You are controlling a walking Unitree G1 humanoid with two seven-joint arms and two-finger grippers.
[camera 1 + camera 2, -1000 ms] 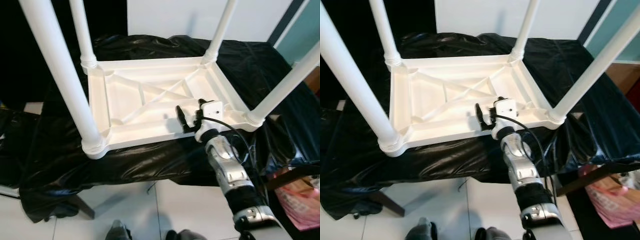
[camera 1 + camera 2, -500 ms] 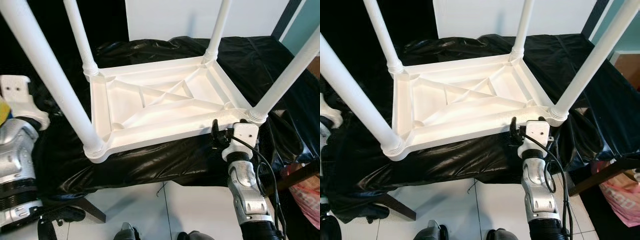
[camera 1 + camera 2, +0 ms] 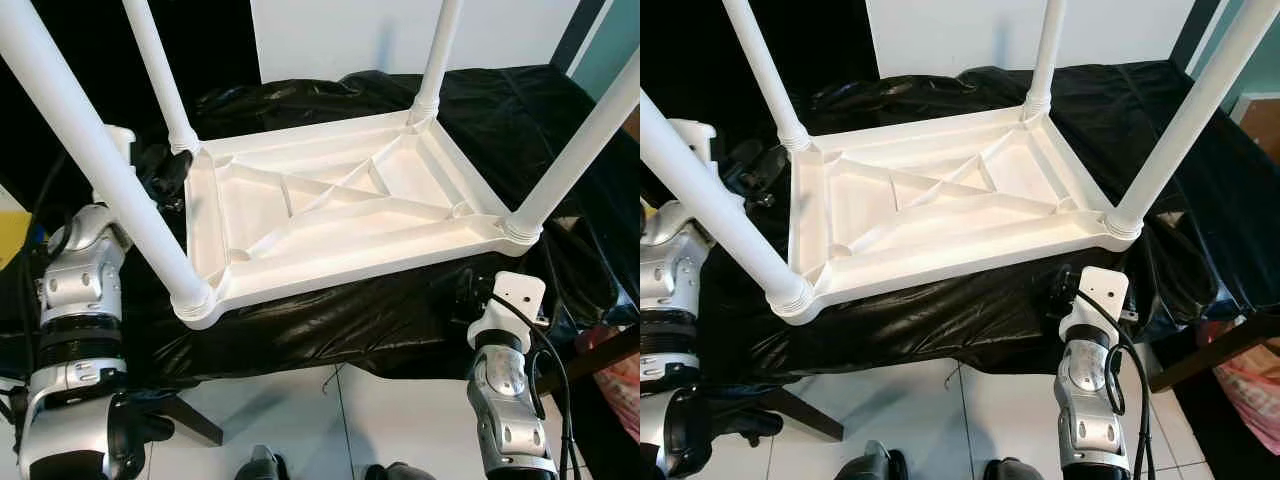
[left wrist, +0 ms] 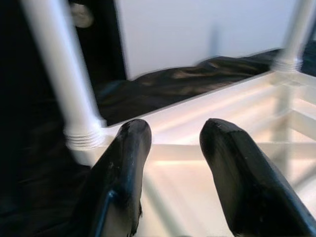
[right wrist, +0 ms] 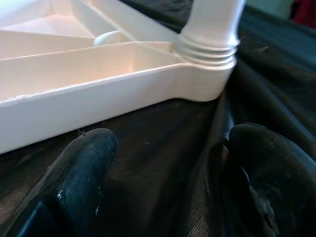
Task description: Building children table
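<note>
On black sheeting (image 3: 400, 310), upturned white table (image 3: 330, 215) sits between both parted grippers.

We see the white plastic children's table (image 3: 340, 215) lying upside down on the black plastic sheet (image 3: 330, 320) over the tabletop, its 4 white tubular legs (image 3: 95, 150) pointing up. Our left hand (image 3: 165, 170) sits beside its far left corner, our right hand (image 3: 1060, 292) before its near right corner.

What I can't fully see

All four table legs (image 3: 85, 140) run off the frame's edges. My left gripper (image 3: 160, 172) sits half behind the near-left leg, middle left. My right gripper (image 3: 1060, 290), lower right, blends into the black sheet (image 3: 940, 310).
</note>
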